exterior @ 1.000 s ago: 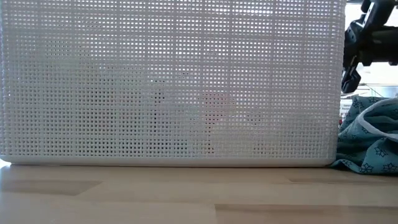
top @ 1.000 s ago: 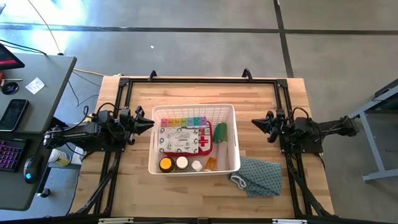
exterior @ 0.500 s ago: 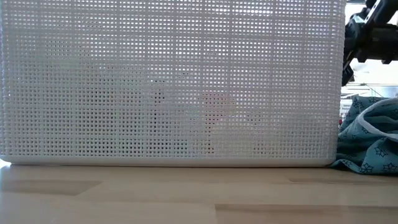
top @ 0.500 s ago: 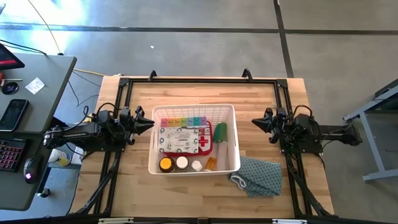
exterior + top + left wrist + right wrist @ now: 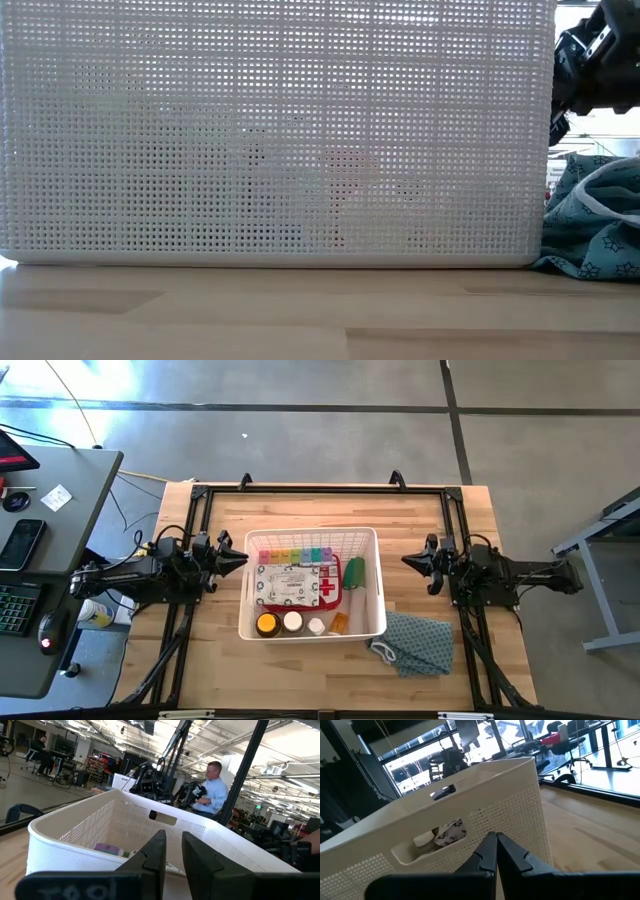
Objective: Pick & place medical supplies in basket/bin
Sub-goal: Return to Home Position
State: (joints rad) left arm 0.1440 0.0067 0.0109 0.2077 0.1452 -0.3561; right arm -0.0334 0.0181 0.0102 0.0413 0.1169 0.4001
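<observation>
shifted slightly toward the basket [image 5: 312, 532], the right gripper [image 5: 406, 559] is held level, fingers closed on nothing; the left gripper [image 5: 244, 557] is seen narrowly parted, empty.

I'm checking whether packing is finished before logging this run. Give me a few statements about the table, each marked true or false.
1. The red first-aid case lies inside the basket. True.
2. The teal cloth lies in the basket. False: it lies on the table beside the basket.
3. The right gripper holds an orange bottle. False: it holds nothing; the orange bottle is in the basket.
4. The left gripper is outside the basket. True.
</observation>
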